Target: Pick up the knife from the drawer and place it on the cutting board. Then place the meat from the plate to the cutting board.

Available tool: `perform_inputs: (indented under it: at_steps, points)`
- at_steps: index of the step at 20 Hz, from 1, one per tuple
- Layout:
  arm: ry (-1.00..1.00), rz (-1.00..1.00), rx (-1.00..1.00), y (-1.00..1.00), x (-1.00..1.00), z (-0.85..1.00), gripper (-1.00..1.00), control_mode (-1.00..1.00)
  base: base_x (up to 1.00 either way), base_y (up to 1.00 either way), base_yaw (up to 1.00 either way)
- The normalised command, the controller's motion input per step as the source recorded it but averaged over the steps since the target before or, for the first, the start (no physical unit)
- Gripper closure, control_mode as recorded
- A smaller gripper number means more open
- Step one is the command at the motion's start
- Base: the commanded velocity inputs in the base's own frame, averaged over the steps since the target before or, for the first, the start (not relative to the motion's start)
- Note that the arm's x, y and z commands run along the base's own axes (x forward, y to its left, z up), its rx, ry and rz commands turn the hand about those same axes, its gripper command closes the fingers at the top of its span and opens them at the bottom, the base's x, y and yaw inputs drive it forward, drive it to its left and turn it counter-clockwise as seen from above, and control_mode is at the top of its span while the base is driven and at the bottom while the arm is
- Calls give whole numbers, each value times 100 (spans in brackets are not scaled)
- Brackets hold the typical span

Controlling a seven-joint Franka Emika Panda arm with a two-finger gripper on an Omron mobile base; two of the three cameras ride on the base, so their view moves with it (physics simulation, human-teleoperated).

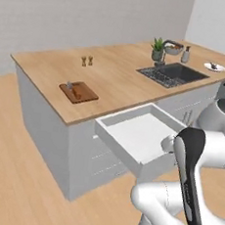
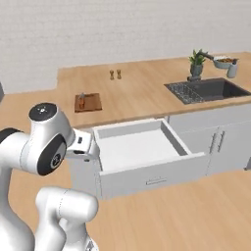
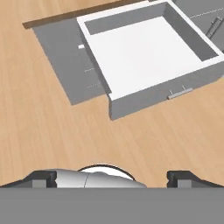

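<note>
The drawer (image 1: pixel 136 136) is found pulled fully out from the light grey island cabinet, its white inside exposed. The knife (image 1: pixel 70 86) is seen lying on the cutting board (image 1: pixel 78 92), which rests on the wooden counter (image 1: pixel 114 70) near the front edge, left of the drawer. An orange-brown item lies beside it on the board and cannot be identified. The plate (image 1: pixel 214 67) is located at the far right of the counter, beyond the sink (image 1: pixel 172 74); something small and dark lies on it. The gripper (image 3: pixel 111 178) is held above the floor in front of the drawer, its fingers (image 3: pixel 43 178) spread wide apart, nothing between them.
</note>
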Motion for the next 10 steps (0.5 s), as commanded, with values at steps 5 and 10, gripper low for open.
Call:
perform_inputs:
  at_steps: [5, 10]
  points:
    - [0, 0, 0, 0, 0, 0, -100, 100, -7, -24, -78]
    - [0, 0, 0, 0, 0, 0, -100, 100, 37, -60, -59]
